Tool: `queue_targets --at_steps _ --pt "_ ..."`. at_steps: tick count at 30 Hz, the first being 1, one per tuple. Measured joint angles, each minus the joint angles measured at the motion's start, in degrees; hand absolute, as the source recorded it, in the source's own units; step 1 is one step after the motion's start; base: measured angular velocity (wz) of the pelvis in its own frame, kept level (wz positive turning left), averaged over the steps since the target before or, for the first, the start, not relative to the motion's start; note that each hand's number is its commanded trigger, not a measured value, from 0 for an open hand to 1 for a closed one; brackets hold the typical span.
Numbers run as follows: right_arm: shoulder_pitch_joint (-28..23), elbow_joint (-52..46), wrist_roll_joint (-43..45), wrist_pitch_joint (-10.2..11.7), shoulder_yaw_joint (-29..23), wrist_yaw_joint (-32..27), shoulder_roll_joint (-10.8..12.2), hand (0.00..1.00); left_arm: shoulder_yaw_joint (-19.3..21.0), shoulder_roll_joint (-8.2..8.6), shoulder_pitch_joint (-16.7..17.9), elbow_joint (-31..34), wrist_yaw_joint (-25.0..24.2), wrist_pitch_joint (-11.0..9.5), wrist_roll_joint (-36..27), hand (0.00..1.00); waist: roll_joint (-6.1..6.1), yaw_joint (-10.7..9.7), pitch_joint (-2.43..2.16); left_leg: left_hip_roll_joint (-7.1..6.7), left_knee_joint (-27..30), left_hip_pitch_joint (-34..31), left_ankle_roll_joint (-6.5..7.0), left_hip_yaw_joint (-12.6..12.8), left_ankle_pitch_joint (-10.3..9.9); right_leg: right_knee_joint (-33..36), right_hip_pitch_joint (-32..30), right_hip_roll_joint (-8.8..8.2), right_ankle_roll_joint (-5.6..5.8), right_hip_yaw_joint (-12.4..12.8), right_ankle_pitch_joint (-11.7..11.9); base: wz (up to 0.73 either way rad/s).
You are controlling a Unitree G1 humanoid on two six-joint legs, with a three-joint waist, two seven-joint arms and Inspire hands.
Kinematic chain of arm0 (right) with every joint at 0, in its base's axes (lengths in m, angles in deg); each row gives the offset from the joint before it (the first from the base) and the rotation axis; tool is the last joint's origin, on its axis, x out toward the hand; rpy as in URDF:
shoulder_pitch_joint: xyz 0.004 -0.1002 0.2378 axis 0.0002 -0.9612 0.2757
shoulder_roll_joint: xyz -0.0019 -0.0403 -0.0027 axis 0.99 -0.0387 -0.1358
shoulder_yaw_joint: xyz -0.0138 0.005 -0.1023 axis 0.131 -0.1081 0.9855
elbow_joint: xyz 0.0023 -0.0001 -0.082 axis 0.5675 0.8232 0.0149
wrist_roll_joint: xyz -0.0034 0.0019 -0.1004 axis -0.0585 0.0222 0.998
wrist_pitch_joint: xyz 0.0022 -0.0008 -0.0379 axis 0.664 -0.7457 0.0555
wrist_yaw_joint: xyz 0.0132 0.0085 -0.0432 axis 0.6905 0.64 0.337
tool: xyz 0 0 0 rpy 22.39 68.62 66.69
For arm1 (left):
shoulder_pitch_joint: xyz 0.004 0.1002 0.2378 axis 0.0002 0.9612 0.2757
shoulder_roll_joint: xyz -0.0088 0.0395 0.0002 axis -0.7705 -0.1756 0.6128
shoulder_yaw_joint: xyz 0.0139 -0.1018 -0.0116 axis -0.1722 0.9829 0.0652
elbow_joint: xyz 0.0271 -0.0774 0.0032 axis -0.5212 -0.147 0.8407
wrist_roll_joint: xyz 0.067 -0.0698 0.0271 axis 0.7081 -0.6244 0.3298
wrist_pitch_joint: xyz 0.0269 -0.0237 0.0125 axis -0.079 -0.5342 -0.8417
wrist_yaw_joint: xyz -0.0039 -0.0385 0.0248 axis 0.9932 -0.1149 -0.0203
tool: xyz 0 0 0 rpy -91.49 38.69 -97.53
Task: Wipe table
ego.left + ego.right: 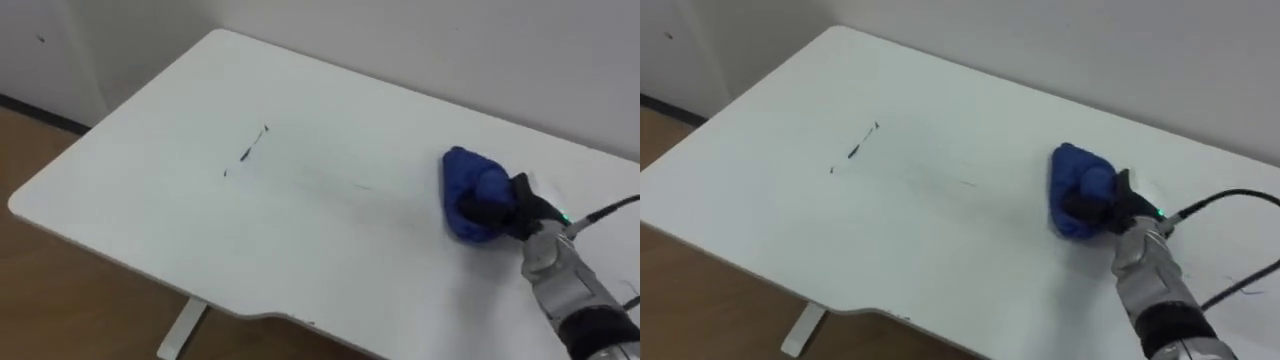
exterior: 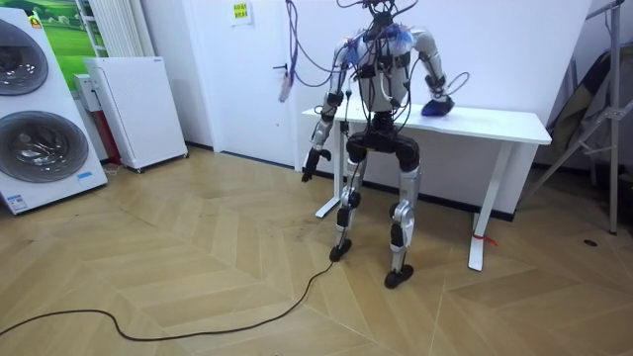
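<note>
A crumpled blue cloth [image 1: 470,185] [image 1: 1075,180] lies on the white table [image 1: 150,220] toward its right side. My right hand [image 1: 500,208] [image 1: 1098,210] comes in from the lower right, and its dark fingers are curled into the cloth's near side. A thin dark streak [image 1: 252,148] [image 1: 862,143] marks the tabletop to the left of the cloth, well apart from it. In the room view I stand at the table [image 2: 495,124] with my right arm reaching onto it at the cloth [image 2: 438,107]. My left hand [image 2: 309,170] hangs at my side.
The table's back edge runs along a white wall. Its left end and front edge drop to a wooden floor, where a white table foot [image 1: 182,328] shows. In the room view a washing machine [image 2: 35,119] and a white cabinet [image 2: 134,109] stand far off at the left.
</note>
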Motion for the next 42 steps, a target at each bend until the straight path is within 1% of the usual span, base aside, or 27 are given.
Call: queue_targets --at_steps 2,3,4,5,6,7,8,10,11,13,14,15,18,19,20,22,24,27,30,32,33,34,36,37,40,41,42 --pt "-4.09 1.84 -1.28 1.85 -4.47 -0.55 -0.67 1.0 2.2 -0.04 0.54 -0.12 0.01 -0.74 0.02 0.0 -0.05 -1.78 -0.11 -0.19 -0.89 2.19 0.01 0.27 0.0 -1.03 2.01 -0.02 0.0 1.31 0.0 -0.02" --pt "-5.15 2.38 -1.28 2.36 -5.75 -0.78 -0.69 1.0 2.74 -0.09 0.57 -0.15 0.01 -0.74 0.05 0.0 -0.22 -2.43 -0.23 -0.28 -0.98 2.68 0.01 0.27 0.0 -1.19 2.53 -0.05 0.0 1.77 0.0 0.0" --pt "-7.23 3.65 -1.3 3.19 -7.89 -1.59 -0.71 1.0 3.08 -0.26 0.64 -0.17 0.03 -0.79 0.03 0.0 -0.29 -3.61 -0.5 -0.28 -1.01 3.34 0.01 0.48 0.0 -1.01 3.01 -0.07 0.0 2.38 0.0 0.0" --pt "-7.93 4.16 -1.3 3.5 -8.83 -2.02 -0.72 1.0 3.06 -0.33 0.63 -0.2 0.04 -0.87 0.03 0.0 -0.31 -4.22 -0.52 -0.28 -1.01 3.75 0.01 0.9 0.0 -0.95 3.29 -0.12 0.0 2.43 0.0 -0.17" --pt "-9.48 4.69 -1.32 3.92 -10.81 -2.94 -0.74 1.0 3.07 -0.31 0.63 -0.22 0.06 -1.02 -0.1 0.0 -0.26 -4.88 -0.74 -0.25 -1.01 4.28 0.01 1.85 0.0 -0.98 3.45 -0.23 0.0 2.68 0.0 -0.33" --pt "-10.86 4.99 -1.29 4.42 -12.65 -3.69 -0.74 1.0 3.16 -0.31 0.61 -0.23 0.07 -1.51 -0.08 0.0 -0.12 -5.79 -0.87 -0.25 -1.01 4.75 0.01 2.23 0.0 -1.04 3.46 -0.26 0.0 3.11 0.0 -0.35" --pt "-11.49 5.05 -1.22 4.79 -13.6 -3.77 -0.75 1.0 3.44 -0.3 0.59 -0.23 0.08 -1.8 -0.07 0.0 -0.1 -6.36 -0.9 -0.24 -0.99 4.88 0.02 2.52 -0.01 -1.06 3.48 -0.29 0.0 3.49 0.0 -0.24" --pt "-13.87 5.53 0.02 5.86 -17.57 -4.18 -1.09 1.0 4.81 -0.37 0.66 -0.22 0.08 -2.12 -0.01 0.0 -0.08 -9.03 -1.04 -0.24 -0.99 5.25 0.02 3.45 -0.01 -1.03 3.85 -0.42 0.0 4.04 0.0 -0.1" --pt "-14.86 5.58 0.54 5.85 -19.5 -4.28 -1.36 1.0 4.93 -0.4 0.51 -0.2 0.08 -2.11 0.02 0.0 0.02 -9.66 -1.08 -0.19 -0.99 5.5 0.03 4.15 -0.01 -1.04 3.76 -0.44 0.0 4.5 0.0 -0.18" --pt "-15.9 6.27 0.41 5.78 -20.93 -4.35 -1.98 1.0 5.0 -0.46 0.05 -0.19 0.1 -2.04 -0.03 0.0 0.17 -9.93 -1.14 0.13 -1.02 6.01 0.06 5.4 -0.04 -1.05 3.5 -0.35 0.01 5.3 0.0 -0.34" --pt "-16.43 6.84 0.4 5.75 -21.8 -4.36 -2.21 1.0 4.98 -0.54 0.07 -0.24 0.12 -1.91 -0.24 0.0 0.23 -10.64 -1.15 0.46 -1.21 6.02 0.22 5.76 -0.26 -1.05 3.51 -0.13 0.04 5.19 -0.02 -0.26" --pt "-16.83 6.99 0.4 5.75 -22.14 -4.53 -2.36 1.0 4.93 -0.54 -0.01 -0.24 0.16 -1.92 -0.58 0.0 0.25 -10.93 -1.15 0.57 -1.57 6.01 0.18 5.76 -0.59 -1.06 3.45 -0.03 0.1 5.17 -0.06 -0.25" --pt "-17.51 7.89 0.66 5.76 -22.86 -5.49 -2.7 1.0 4.7 -0.54 0.41 -0.74 0.21 -1.91 -1.23 0.0 0.44 -11.17 -1.27 0.57 -1.63 6.36 0.15 5.81 -0.6 -1.17 2.87 0.25 0.14 4.84 -0.09 -0.41" --pt "-17.8 7.86 0.66 5.76 -22.89 -5.56 -2.9 1.0 4.71 -0.54 0.63 -0.97 0.23 -1.9 -1.26 0.0 0.49 -11.57 -1.29 0.57 -1.54 6.29 0.11 5.67 -0.56 -1.16 2.66 0.44 0.14 4.74 -0.09 -0.21" --pt "-17.87 7.83 0.71 5.77 -23.22 -5.52 -3.18 1.0 4.72 -0.53 0.97 -1.02 0.23 -1.91 -1.24 0.0 0.56 -12.48 -1.33 0.57 -1.13 6.04 0.06 5.23 -0.53 -1.15 2.53 0.65 0.1 4.94 -0.07 -0.13" --pt "-18.57 7.84 0.73 5.75 -24.55 -5.58 -3.68 1.0 4.81 -0.54 1.02 -1.14 0.25 -1.92 -1.19 0.0 0.7 -13.06 -1.41 0.57 -0.72 5.91 -0.23 4.69 -0.6 -1.15 2.28 0.88 -0.2 5.25 -0.2 0.02" --pt "-19.39 7.59 0.71 5.75 -25.47 -5.69 -4.11 1.0 4.8 -0.53 1.1 -1.15 0.26 -1.97 -1.19 0.0 0.76 -13.41 -1.44 0.57 -0.75 5.95 -0.37 4.64 -0.33 -1.15 2.27 0.91 -0.24 5.41 -0.41 0.02" --pt "-19.71 7.43 0.55 5.42 -25.82 -5.77 -4.59 1.0 4.76 -0.55 1.14 -1.08 0.26 -1.97 -1.31 0.0 0.78 -13.6 -1.43 0.56 -0.84 6.08 -0.05 4.67 0.05 -1.02 2.24 0.93 -0.26 5.7 -0.43 0.0" --pt "-19.72 5.94 0.77 3.78 -25.63 -5.42 -4.58 1.0 4.67 -0.54 1.19 -0.2 0.26 -2.0 -1.27 0.0 0.64 -13.56 -1.35 0.4 -0.95 6.04 -0.01 4.72 0.09 -1.08 2.1 1.09 -0.32 7.01 -0.49 -0.01" --pt "-19.71 5.33 1.01 3.38 -25.61 -5.38 -4.58 1.0 4.66 -0.54 1.34 -0.05 0.27 -2.14 -1.24 0.0 0.6 -13.45 -1.32 0.29 -1.28 5.91 0.04 5.12 0.12 -1.14 1.58 1.23 -0.33 8.52 -0.6 -0.09" --pt "-19.71 5.23 1.04 3.37 -25.6 -5.36 -4.58 1.0 4.67 -0.54 1.43 -0.05 0.27 -2.14 -1.22 0.0 0.53 -13.45 -1.28 0.29 -1.45 5.92 0.05 5.25 0.12 -1.14 1.43 1.22 -0.33 8.65 -0.6 -0.13" --pt "-19.69 4.56 1.16 3.25 -25.23 -5.31 -4.59 1.0 4.62 -0.53 1.54 -0.05 0.26 -2.13 -1.25 0.0 0.73 -13.19 -1.39 0.3 -1.7 5.84 0.08 5.57 0.14 -1.08 1.0 1.22 -0.33 9.02 -0.61 -0.14" --pt "-19.68 2.77 1.25 2.24 -23.87 -5.54 -4.59 1.0 4.52 -0.55 1.43 -0.05 0.26 -2.15 -2.2 0.0 0.75 -13.12 -1.37 0.3 -1.96 5.39 0.16 5.87 0.2 -0.96 0.15 1.25 -0.33 9.44 -0.6 -0.14" --pt "-19.79 1.29 1.55 1.25 -23.16 -5.66 -4.56 1.0 4.47 -0.53 1.33 -0.05 0.26 -2.25 -2.55 0.0 0.67 -13.1 -1.32 0.31 -1.98 5.08 0.18 6.13 0.21 -0.92 -0.11 1.27 -0.33 9.73 -0.6 -0.11" --pt "-19.81 -1.78 5.86 -0.04 -21.41 -5.44 -4.54 1.0 4.48 -0.48 1.35 -0.07 0.25 -2.66 -3.3 0.0 0.58 -12.97 -1.17 0.31 -2.52 5.08 0.2 6.7 0.22 -0.68 -0.72 1.29 -0.34 10.31 -0.57 -0.12" --pt "-19.81 -2.59 6.51 -0.33 -21.03 -5.34 -4.54 1.0 4.46 -0.48 1.35 -0.07 0.25 -2.87 -3.33 0.0 0.48 -12.91 -1.04 0.32 -2.63 5.08 0.21 6.79 0.22 -0.58 -0.86 1.29 -0.34 10.3 -0.57 -0.11" --pt "-19.81 -4.48 8.76 -0.59 -19.91 -5.02 -4.55 1.0 4.28 -0.5 1.25 -0.06 0.25 -3.35 -3.33 0.0 0.78 -12.63 -0.83 0.38 -2.78 5.08 0.22 7.04 0.23 -0.33 -1.21 1.28 -0.34 10.3 -0.57 -0.16"
